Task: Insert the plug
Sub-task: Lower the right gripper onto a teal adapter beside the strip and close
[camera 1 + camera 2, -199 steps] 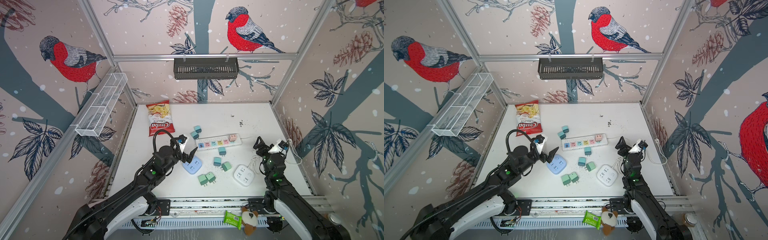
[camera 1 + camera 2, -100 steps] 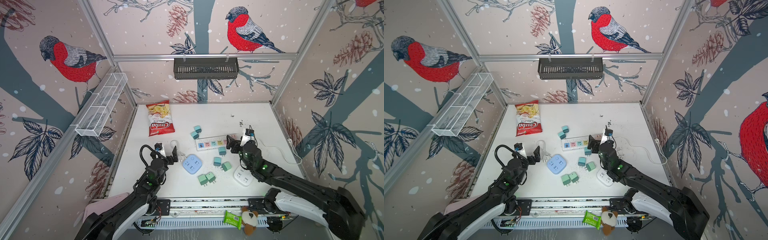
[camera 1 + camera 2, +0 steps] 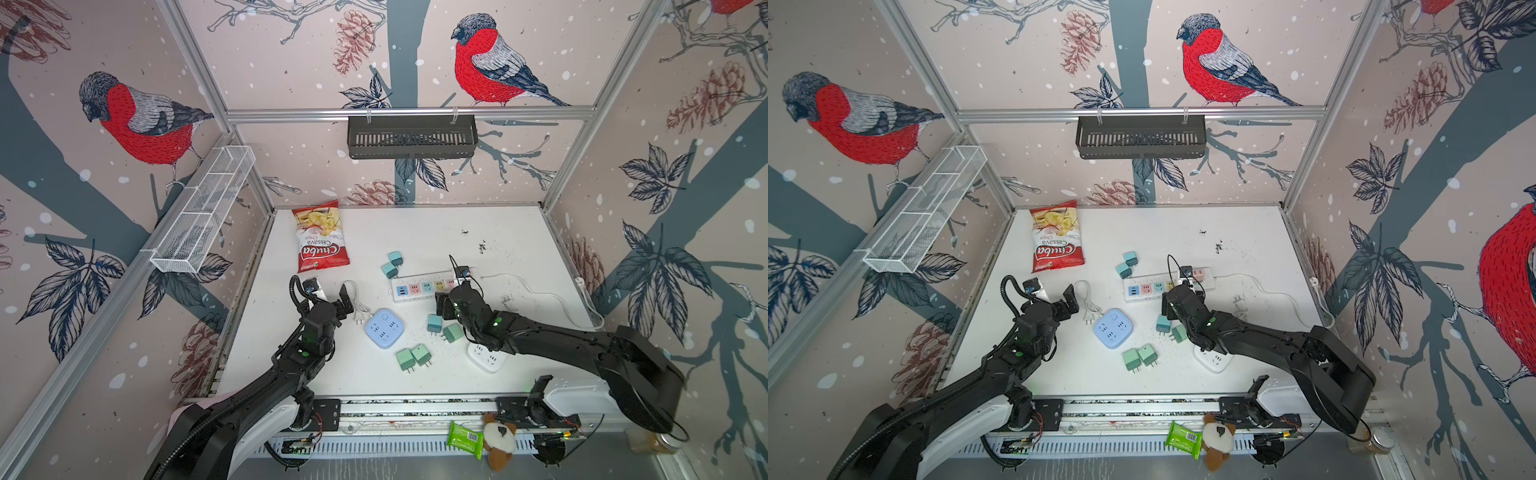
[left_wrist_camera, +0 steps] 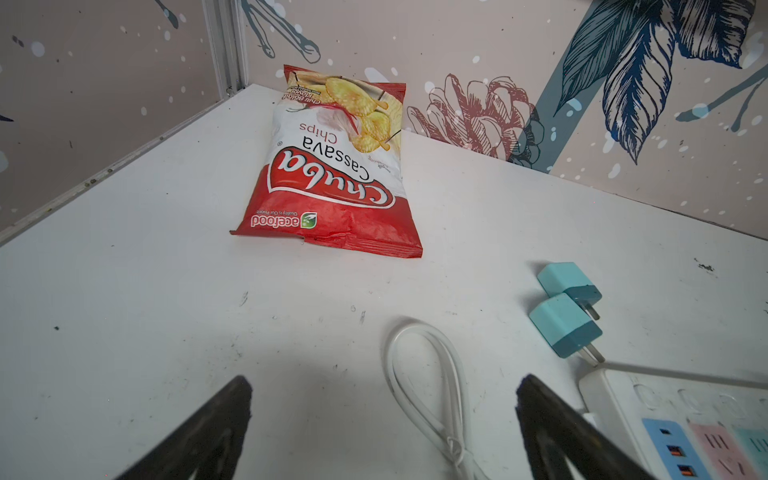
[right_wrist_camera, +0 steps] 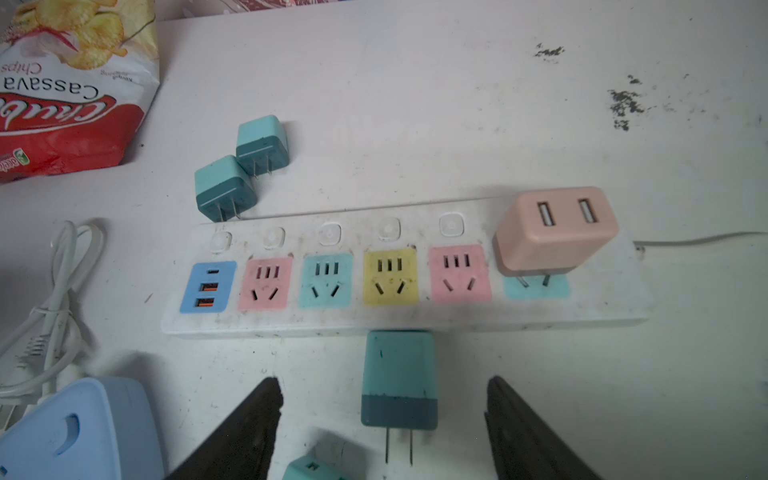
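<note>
Right pincer [image 5: 383,380] jaws apart, holding nothing, straddling teal plug [image 5: 399,374] lying on bench [image 5: 457,104]. Blue socket cube [image 5: 83,424] beside. Just beyond, power strip [image 5: 415,322]; pink USB charger [image 5: 555,228] fills its end socket. Two spare plugs [image 5: 224,187] behind, chips bag [image 5: 70,83] farthest. Left pincer [image 4: 384,380] spread wide, empty, near white cable [image 4: 419,374].

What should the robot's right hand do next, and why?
Probably ease down and close the right gripper on the teal plug: it lies flat between the open jaws, untouched, prongs pointing away from the power strip, so it needs grasping before it can go in a socket.
</note>
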Available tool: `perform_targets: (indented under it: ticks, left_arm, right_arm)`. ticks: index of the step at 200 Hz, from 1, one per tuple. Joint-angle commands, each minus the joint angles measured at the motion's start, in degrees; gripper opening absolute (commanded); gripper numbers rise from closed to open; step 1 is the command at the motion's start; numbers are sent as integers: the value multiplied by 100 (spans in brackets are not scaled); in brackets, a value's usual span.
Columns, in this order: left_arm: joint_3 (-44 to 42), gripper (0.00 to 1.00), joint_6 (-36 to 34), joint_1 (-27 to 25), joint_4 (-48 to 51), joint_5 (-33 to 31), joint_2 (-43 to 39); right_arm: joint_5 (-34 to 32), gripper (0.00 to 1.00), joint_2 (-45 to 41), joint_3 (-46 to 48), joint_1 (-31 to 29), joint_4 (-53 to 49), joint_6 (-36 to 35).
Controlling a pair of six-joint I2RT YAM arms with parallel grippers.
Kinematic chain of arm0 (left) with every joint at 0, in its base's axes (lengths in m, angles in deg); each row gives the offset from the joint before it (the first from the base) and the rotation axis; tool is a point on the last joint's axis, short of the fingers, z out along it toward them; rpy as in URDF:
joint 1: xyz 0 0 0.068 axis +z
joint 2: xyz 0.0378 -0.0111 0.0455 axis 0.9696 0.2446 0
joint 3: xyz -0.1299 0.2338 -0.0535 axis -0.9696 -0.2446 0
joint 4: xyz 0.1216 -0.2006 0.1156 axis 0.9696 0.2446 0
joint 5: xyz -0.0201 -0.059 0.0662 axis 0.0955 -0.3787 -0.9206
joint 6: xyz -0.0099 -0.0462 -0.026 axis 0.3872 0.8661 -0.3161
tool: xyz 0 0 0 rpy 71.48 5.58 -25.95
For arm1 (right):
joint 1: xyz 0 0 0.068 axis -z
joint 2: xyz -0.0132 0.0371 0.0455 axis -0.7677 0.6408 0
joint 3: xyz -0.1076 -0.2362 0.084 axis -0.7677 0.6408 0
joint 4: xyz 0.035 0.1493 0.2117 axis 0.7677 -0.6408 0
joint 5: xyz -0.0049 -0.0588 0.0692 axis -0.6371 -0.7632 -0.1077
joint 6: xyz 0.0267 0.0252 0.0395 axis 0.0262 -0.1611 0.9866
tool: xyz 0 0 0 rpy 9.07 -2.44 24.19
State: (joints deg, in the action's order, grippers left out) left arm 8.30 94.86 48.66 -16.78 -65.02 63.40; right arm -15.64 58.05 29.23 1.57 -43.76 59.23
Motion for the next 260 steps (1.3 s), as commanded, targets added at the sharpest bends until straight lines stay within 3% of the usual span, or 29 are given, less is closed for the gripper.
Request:
perform_targets:
  ticks: [1, 75, 195, 260]
  left_arm:
    - [87, 99, 113, 13, 22, 74, 68]
    - [61, 99, 76, 11, 16, 154, -11]
    - [61, 99, 41, 13, -18, 243, 14]
    - [63, 99, 23, 14, -7, 269, 35]
  right_arm:
    - [166, 76, 161, -55, -3, -82, 58]
    - [312, 64, 950, -380, 67, -202, 124]
    - [225, 58, 1705, -688, 209, -364, 44]
    - [207, 42, 2035, -838, 156, -412, 11]
